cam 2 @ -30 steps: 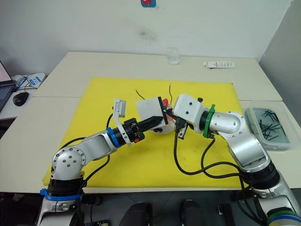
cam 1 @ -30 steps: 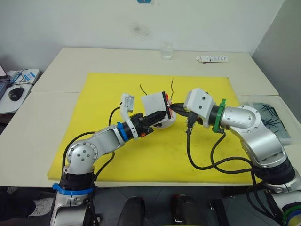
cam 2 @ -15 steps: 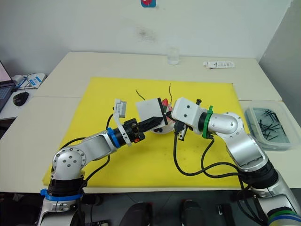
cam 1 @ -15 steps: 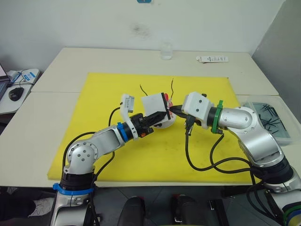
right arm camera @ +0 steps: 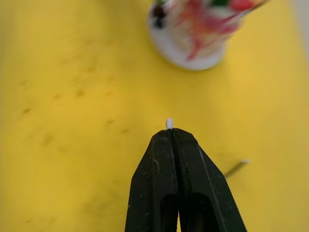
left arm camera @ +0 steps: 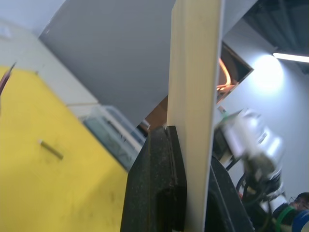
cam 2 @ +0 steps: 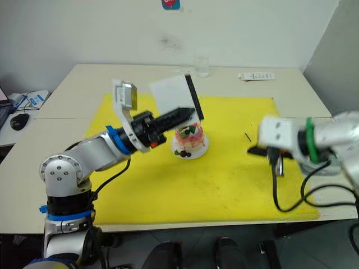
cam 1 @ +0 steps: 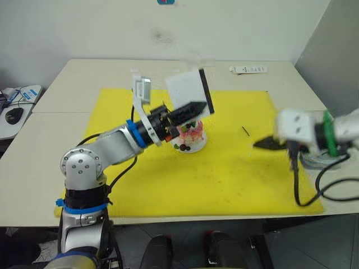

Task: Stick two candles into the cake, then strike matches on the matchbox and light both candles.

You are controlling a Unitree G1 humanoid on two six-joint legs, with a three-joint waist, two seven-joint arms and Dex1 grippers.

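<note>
My left gripper [cam 1: 197, 106] is shut on the white matchbox [cam 1: 187, 91] with the black strip and holds it up in the air, above and just behind the cake. The pink cake [cam 1: 189, 136] stands on its small white plate on the yellow mat. In the right wrist view a thin candle [right arm camera: 253, 6] slants off the cake's top; the head views hide the candles behind the matchbox. My right gripper [cam 1: 262, 144] hovers over the mat's right side, well clear of the cake, and is shut on a match whose pale tip [right arm camera: 169, 123] pokes out. Another match [cam 1: 245, 131] lies on the mat.
A clear bin [cam 1: 312, 161] with dark sticks sits off the mat's right edge, partly behind my right arm. A glass [cam 2: 202, 65] and a white tube [cam 2: 256, 76] stand at the table's far side. A mouse [cam 1: 13, 115] lies on the desk at far left.
The camera has shifted. My right gripper has swung from the matchbox out to the right. My left gripper has raised the matchbox higher. A loose match now lies on the mat.
</note>
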